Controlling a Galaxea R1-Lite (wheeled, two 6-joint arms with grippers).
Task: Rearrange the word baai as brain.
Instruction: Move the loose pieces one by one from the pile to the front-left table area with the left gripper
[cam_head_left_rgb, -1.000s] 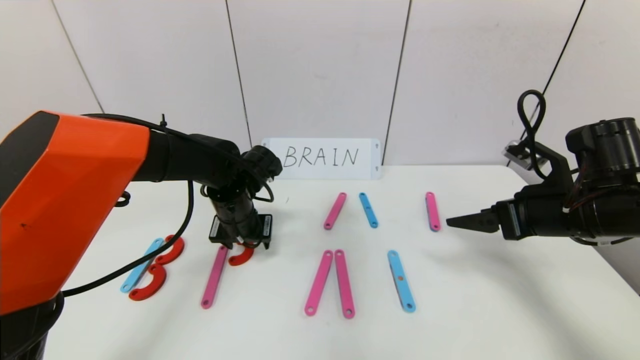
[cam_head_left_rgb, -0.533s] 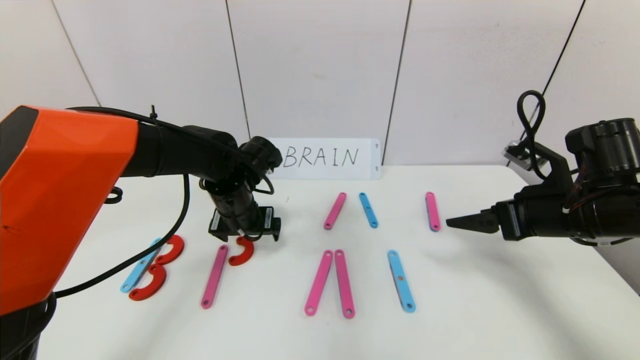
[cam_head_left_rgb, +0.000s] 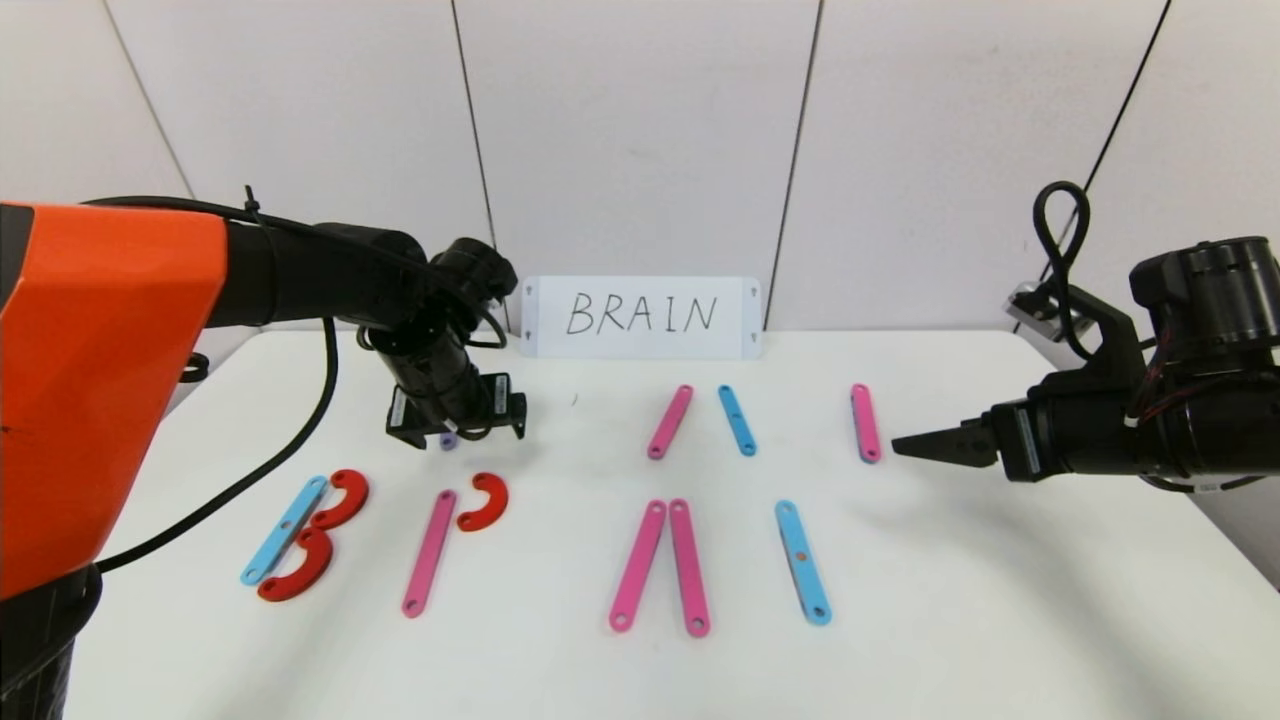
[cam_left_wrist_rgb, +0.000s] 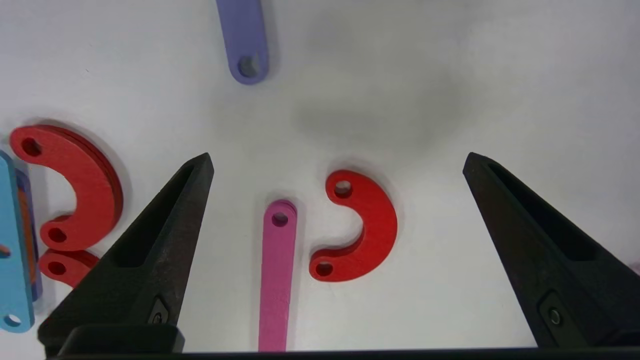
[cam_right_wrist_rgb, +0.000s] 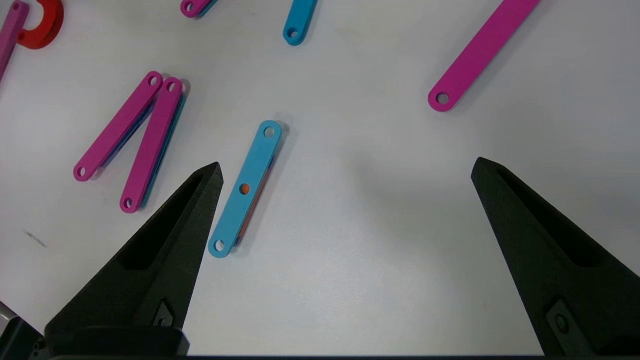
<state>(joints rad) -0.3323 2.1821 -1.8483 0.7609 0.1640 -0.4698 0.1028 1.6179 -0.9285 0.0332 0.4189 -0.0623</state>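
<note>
The letters lie flat on the white table (cam_head_left_rgb: 960, 600). At the left a light-blue strip (cam_head_left_rgb: 284, 530) with two red curves (cam_head_left_rgb: 340, 500) forms a B. Beside it a pink strip (cam_head_left_rgb: 430, 552) and a red C-curve (cam_head_left_rgb: 484, 502) stand close together; both show in the left wrist view, the strip (cam_left_wrist_rgb: 277, 275) and the curve (cam_left_wrist_rgb: 362, 232). My left gripper (cam_head_left_rgb: 452, 430) hovers open and empty just behind them, over a purple strip (cam_left_wrist_rgb: 243, 40). Two pink strips (cam_head_left_rgb: 655, 565) meet in a peak. A light-blue strip (cam_head_left_rgb: 802, 562) lies right of them. My right gripper (cam_head_left_rgb: 915, 445) is open and empty at the right.
A white card (cam_head_left_rgb: 640, 316) with handwritten BRAIN stands at the back. In front of it lie a pink strip (cam_head_left_rgb: 670, 421), a blue strip (cam_head_left_rgb: 736, 420) and another pink strip (cam_head_left_rgb: 865, 423). The right wrist view shows the light-blue strip (cam_right_wrist_rgb: 246, 187) near one finger.
My left gripper has risen off the red C-curve and moved back and left. The curve stays beside the pink strip's top. The right arm has not moved.
</note>
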